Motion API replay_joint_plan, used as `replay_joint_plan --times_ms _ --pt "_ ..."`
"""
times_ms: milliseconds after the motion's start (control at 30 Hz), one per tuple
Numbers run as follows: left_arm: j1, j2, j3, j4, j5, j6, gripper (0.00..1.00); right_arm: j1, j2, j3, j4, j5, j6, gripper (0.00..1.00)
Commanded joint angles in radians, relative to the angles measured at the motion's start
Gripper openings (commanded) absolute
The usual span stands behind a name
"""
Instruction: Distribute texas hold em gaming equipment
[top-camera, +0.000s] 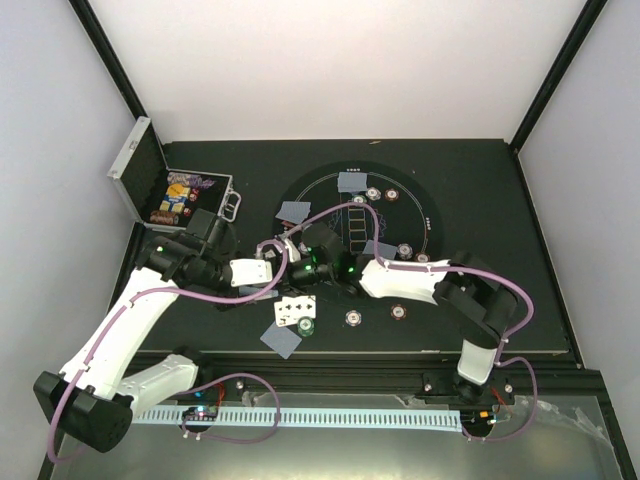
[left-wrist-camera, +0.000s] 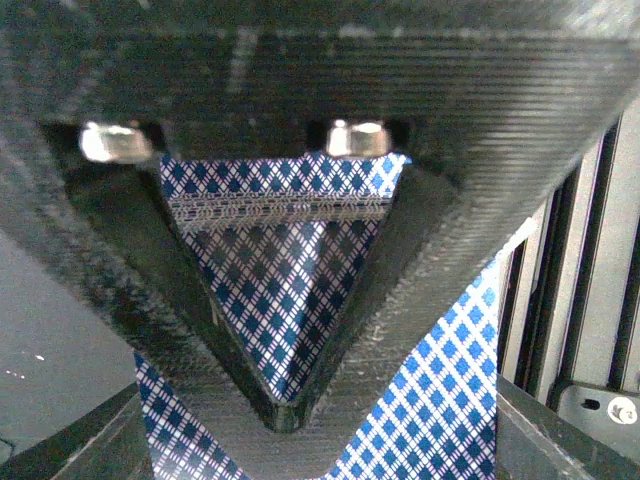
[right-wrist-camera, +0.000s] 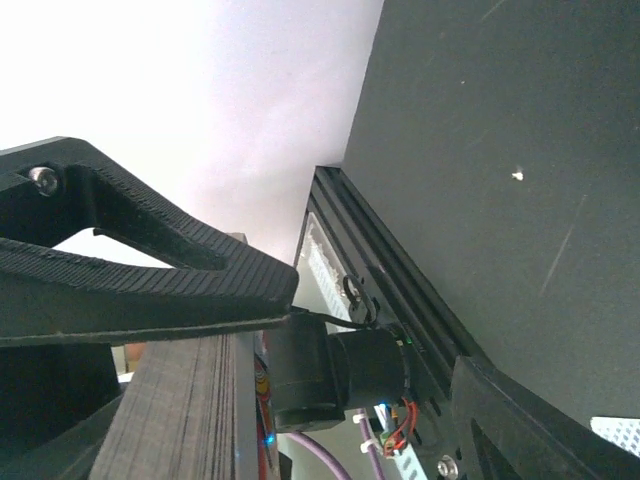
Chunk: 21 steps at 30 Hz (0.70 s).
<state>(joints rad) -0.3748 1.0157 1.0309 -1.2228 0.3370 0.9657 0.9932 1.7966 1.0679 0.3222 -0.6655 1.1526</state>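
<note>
Blue-checked playing cards (left-wrist-camera: 290, 300) fill the left wrist view, clamped between my left jaws. Right jaws sit just beside them. Right wrist view shows a grey layered edge (right-wrist-camera: 170, 410) under one finger (right-wrist-camera: 150, 290); can't tell if gripped. Only the top view shows face-up cards (top-camera: 295, 311) on the surface (top-camera: 500, 200), base-side of both jaws.

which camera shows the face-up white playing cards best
Top external: the face-up white playing cards lie in plain view on the black table near its front edge. Left wrist shows only blue-checked cards, backs toward the lens. Right wrist shows table surface and black frame rail, no card faces.
</note>
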Motion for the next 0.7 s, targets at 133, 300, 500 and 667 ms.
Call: replay_joint_plan --times_ms 133,300,500,667 --pt "-0.004 -0.012 0.039 -0.002 0.017 0.013 0.02 -0.035 0.016 -0.071 0.102 -0.033 0.028 0.61" --pt "-0.004 -0.016 0.039 0.0 0.011 0.013 0.01 -0.073 -0.025 -0.143 0.091 -0.037 0.004 0.57" --pt "-0.004 -0.01 0.029 0.009 0.013 0.011 0.01 -0.075 -0.085 -0.166 0.06 -0.027 -0.015 0.47" --pt "-0.003 -0.008 0.029 0.011 0.013 0.008 0.02 -0.075 -0.135 -0.168 0.034 -0.011 -0.02 0.29"
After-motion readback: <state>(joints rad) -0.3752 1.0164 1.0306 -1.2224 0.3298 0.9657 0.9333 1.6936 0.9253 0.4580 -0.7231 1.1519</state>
